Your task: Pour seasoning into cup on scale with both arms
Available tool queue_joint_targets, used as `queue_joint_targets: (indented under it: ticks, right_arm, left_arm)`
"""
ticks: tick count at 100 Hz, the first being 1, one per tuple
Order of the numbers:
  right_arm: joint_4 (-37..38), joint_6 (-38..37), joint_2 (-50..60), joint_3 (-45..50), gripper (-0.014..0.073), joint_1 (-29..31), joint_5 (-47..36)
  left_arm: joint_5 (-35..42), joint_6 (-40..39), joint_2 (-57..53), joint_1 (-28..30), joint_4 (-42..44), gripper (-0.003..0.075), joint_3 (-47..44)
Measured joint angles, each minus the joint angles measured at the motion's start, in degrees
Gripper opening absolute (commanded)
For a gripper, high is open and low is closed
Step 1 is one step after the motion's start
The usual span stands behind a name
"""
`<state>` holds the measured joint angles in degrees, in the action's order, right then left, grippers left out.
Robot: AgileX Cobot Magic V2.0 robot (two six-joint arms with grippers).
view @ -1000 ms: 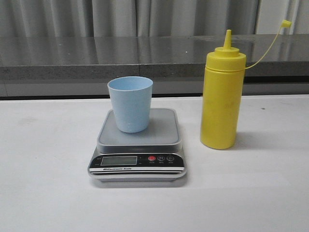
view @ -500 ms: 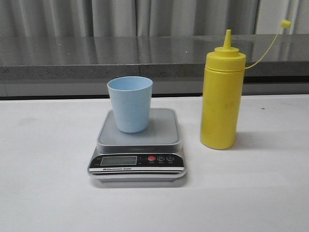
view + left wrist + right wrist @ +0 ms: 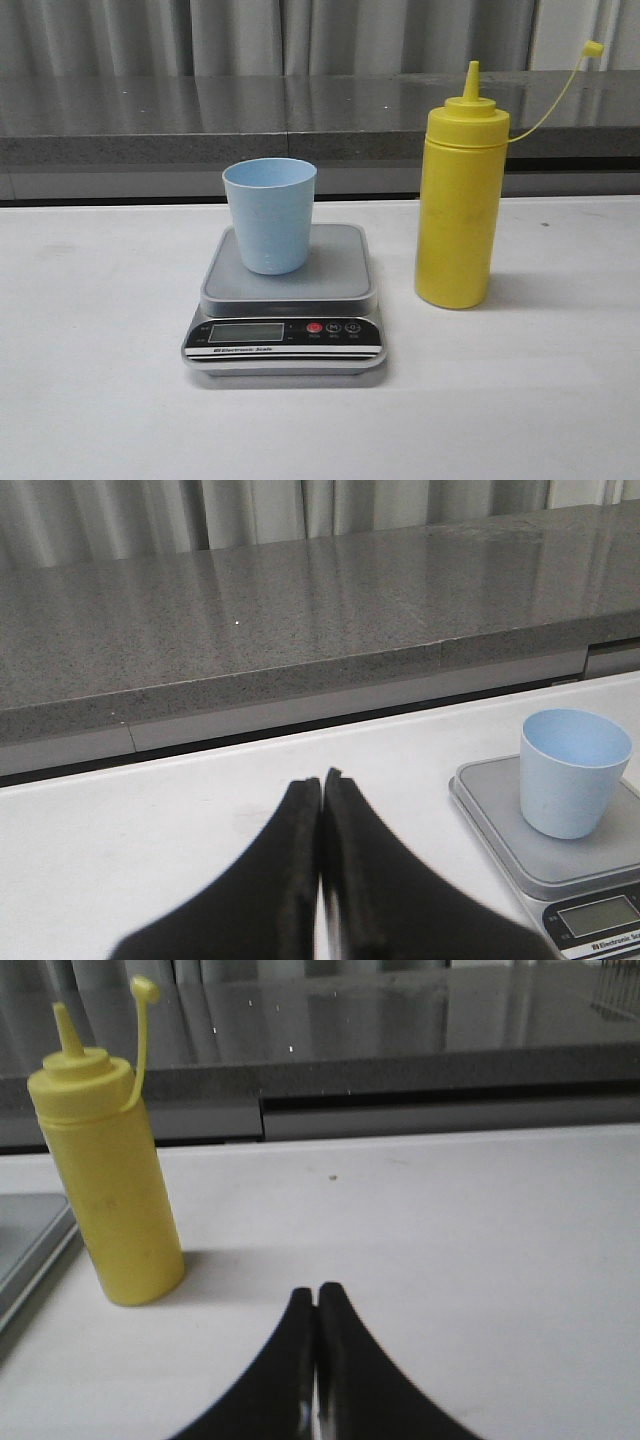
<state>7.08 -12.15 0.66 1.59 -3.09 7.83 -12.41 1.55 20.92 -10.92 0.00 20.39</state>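
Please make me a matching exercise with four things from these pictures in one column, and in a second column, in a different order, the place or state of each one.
Things:
1. cup
2. seasoning bottle
3. bottle's small cap
4. left gripper

Places or states:
A. shut, holding nothing
B. standing upright on the white table, to the right of the scale
C. standing on the scale's platform
D. off the nozzle, hanging on a thin tether

Pairs: 1-C, 2-B, 3-D, 4-A
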Motion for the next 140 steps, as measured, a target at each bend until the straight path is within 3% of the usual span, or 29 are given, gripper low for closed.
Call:
queue_joint_targets:
  ticks: [20, 46, 61, 74, 108, 123, 140]
  right_arm:
    - [-0.41, 0.00, 0.00, -2.00, -0.0068, 0.00, -4.50]
    - [-8.27, -0.10, -11.55, -15.00, -0.0068, 0.00, 4.97]
    - [-9.10, -0.10, -23.06, -23.69, -0.0068, 0.00, 14.32]
    - [-9.46, -0.10, -32.64, -28.71, -0.0068, 0.00, 16.10]
    - [-9.46, -0.10, -50.27, -30.87, -0.0068, -0.57, 5.10]
    - [-7.72, 0.78, -55.49, -29.02, -0.0066, -4.82, -0.96]
    - [-3.93, 0.92, -59.97, -24.52, -0.0042, -10.32, -14.26]
  left_arm:
    - [0.00, 0.00, 0.00, 0.00, 0.00, -0.0020, 0.00]
    - [0.00, 0.00, 0.00, 0.00, 0.00, -0.0020, 0.00]
    - [0.00, 0.00, 0.00, 0.00, 0.00, -0.0020, 0.00]
    - [0.00, 0.00, 0.00, 0.00, 0.00, -0.0020, 0.00]
    - [0.00, 0.00, 0.00, 0.00, 0.00, -0.0020, 0.00]
    - [0.00, 0.00, 0.00, 0.00, 0.00, -0.0020, 0.00]
    - [0.00, 0.00, 0.00, 0.00, 0.00, -0.0020, 0.00]
